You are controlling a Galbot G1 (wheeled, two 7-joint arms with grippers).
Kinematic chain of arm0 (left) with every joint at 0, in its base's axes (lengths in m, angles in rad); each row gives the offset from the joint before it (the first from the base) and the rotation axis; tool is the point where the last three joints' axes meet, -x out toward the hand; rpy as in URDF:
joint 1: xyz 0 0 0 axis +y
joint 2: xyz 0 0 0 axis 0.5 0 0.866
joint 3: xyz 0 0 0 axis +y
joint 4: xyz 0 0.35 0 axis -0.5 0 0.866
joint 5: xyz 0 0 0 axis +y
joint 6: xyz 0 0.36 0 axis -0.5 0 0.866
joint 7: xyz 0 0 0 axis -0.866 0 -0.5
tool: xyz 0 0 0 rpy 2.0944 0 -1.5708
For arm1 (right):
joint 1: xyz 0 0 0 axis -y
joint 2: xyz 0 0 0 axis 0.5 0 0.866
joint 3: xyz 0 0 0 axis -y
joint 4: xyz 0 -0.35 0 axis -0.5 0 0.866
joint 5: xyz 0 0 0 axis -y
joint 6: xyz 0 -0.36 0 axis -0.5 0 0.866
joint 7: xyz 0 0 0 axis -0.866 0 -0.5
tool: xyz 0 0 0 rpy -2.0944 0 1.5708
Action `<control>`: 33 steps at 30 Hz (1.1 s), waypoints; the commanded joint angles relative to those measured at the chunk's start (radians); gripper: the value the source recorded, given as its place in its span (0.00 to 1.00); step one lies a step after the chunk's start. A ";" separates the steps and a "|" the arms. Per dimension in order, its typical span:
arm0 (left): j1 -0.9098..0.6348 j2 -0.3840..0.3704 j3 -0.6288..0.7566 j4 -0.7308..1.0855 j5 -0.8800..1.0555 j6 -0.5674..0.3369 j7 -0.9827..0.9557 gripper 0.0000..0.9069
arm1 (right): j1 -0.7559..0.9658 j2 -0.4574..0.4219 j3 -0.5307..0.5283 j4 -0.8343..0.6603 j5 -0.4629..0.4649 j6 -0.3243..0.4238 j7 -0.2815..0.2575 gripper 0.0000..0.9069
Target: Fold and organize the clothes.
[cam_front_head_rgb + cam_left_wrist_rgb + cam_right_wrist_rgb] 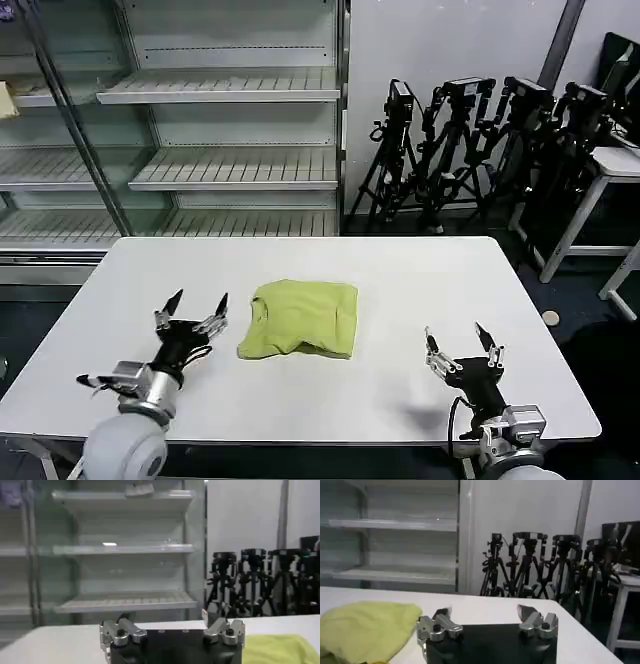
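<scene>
left gripper [190, 308] wide open, holding nothing, high up, left of shirt | right gripper [463, 345] open too, off to the right | T-shirt [300, 318] folded small mid-counter [420, 280] | looks nearly done, maybe tidy up

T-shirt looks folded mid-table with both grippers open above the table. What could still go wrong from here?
1. The T-shirt lies as a lumpy bundle with uneven edges, so a further fold or push may loosen it rather than neaten it.
2. The left gripper is open well above the table; its fingertips could snag the cloth if it comes down.
3. The right gripper is farther off, and a one-sided grasp may drag the bundle across the table.
</scene>
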 commanded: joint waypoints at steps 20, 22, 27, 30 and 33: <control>0.224 -0.019 -0.103 -0.192 0.053 -0.003 0.000 1.00 | -0.054 0.007 0.000 0.053 -0.096 0.018 -0.024 1.00; 0.227 -0.019 -0.102 -0.193 0.053 -0.001 0.000 1.00 | -0.055 0.005 0.002 0.056 -0.100 0.016 -0.023 1.00; 0.246 -0.015 -0.098 -0.209 0.062 0.008 0.006 1.00 | -0.065 -0.011 0.029 0.069 -0.100 0.010 -0.028 1.00; 0.247 -0.011 -0.099 -0.213 0.063 0.014 0.007 1.00 | -0.067 -0.022 0.043 0.070 -0.096 0.007 -0.030 1.00; 0.246 -0.010 -0.100 -0.213 0.063 0.015 0.007 1.00 | -0.060 -0.024 0.043 0.064 -0.095 0.004 -0.027 1.00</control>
